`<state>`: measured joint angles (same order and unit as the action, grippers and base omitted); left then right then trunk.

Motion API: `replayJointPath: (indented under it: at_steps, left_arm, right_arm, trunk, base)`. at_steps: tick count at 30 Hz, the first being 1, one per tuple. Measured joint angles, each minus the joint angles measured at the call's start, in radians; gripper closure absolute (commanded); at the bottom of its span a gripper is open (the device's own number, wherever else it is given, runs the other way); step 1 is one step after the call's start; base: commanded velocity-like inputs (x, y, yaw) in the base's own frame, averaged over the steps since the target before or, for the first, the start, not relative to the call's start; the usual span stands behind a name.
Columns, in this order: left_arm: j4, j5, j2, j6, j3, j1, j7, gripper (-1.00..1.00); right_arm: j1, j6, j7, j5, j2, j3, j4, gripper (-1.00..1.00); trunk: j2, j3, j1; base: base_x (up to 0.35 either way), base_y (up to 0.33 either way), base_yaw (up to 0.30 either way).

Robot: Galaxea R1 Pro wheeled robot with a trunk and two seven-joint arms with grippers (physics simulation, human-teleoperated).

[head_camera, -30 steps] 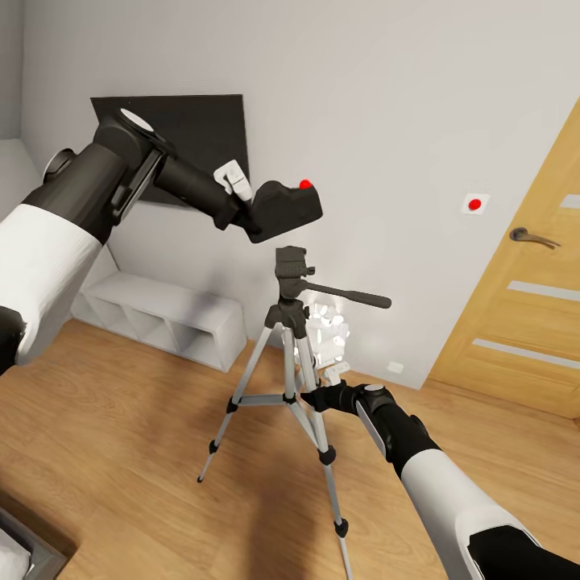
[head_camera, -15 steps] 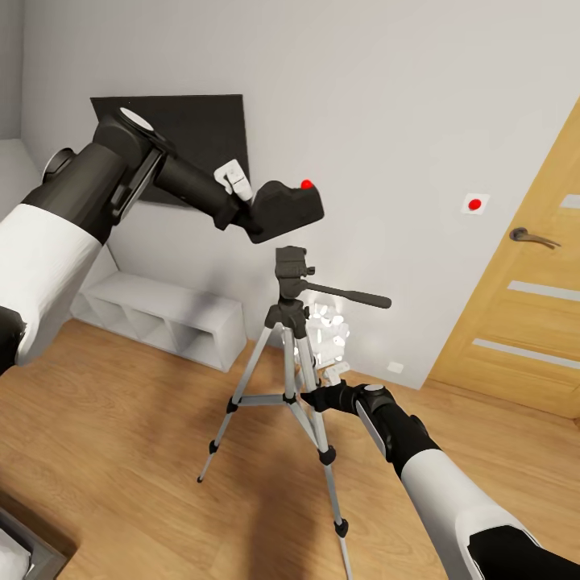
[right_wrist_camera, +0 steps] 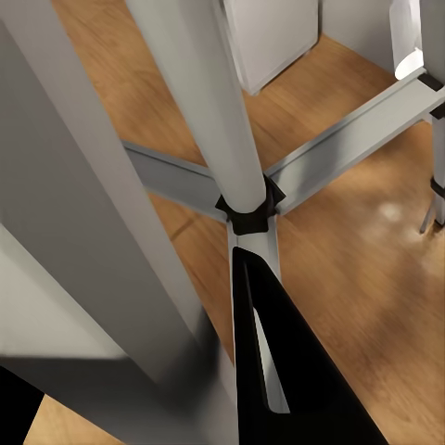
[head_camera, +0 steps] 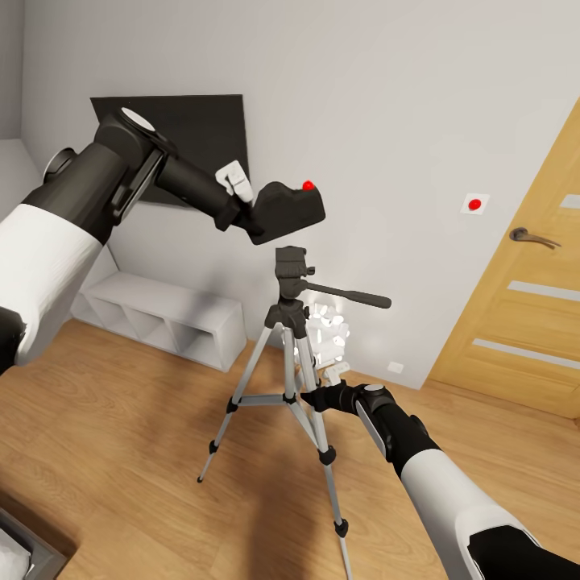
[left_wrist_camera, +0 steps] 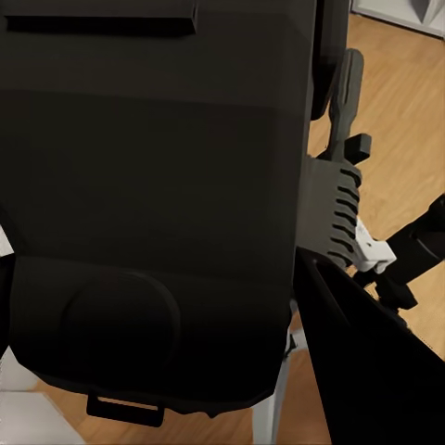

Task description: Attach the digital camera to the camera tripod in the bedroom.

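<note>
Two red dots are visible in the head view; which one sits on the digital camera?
The upper left red dot, on top of the black digital camera above the camera tripod. The other red dot sits on a white wall plate beside the door.

Three views: one wide from the head, two close from the wrists.

The head view looks forward and down from above both arms, taking in the whole tripod on the wood floor, with the wall, door and shelf behind. The left wrist view sits right against the camera, whose dark body takes up most of it, and looks down past it to the floor and the tripod's head below. The right wrist view is pressed close among the tripod legs, facing their central brace. All three share the tripod and floor.
</note>
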<state>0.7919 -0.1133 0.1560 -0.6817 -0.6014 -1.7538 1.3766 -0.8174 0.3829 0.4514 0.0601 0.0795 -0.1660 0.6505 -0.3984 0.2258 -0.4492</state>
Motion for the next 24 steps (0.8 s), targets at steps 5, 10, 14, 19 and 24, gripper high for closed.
replayJointPath:
  at_steps: [5, 10, 14, 19, 24]
  left_arm:
    - [0.019, 0.001, 0.002, 0.0, -0.02, 0.0, 0.0, 1.0]
    - [0.038, 0.001, 0.008, 0.0, -0.054, 0.0, 0.0, 1.0]
    - [0.043, 0.001, 0.011, 0.0, -0.069, 0.0, 0.0, 1.0]
    - [0.047, 0.002, 0.012, 0.0, -0.076, 0.0, 0.0, 1.0]
    - [0.048, 0.001, 0.013, 0.0, -0.077, 0.0, 0.0, 1.0]
  right_arm:
    - [0.0, 0.0, -0.001, -0.001, 0.0, -0.001, 0.0, 1.0]
    - [0.0, 0.0, -0.001, -0.001, 0.0, -0.001, 0.0, 1.0]
    - [0.0, 0.0, -0.001, -0.002, 0.0, -0.001, 0.0, 1.0]
    - [0.0, 0.0, -0.001, -0.002, 0.0, -0.001, 0.0, 1.0]
    - [0.0, 0.0, -0.001, -0.002, 0.0, -0.001, 0.0, 1.0]
  trunk:
    - [0.0, 0.0, 0.0]
    - [0.0, 0.0, 0.0]
    - [0.0, 0.0, 0.0]
    - [0.0, 0.0, 0.0]
    - [0.0, 0.0, 0.0]
  base:
    - [0.0, 0.0, 0.0]
    - [0.0, 0.0, 0.0]
    - [0.0, 0.0, 0.0]
    - [0.0, 0.0, 0.0]
    - [0.0, 0.0, 0.0]
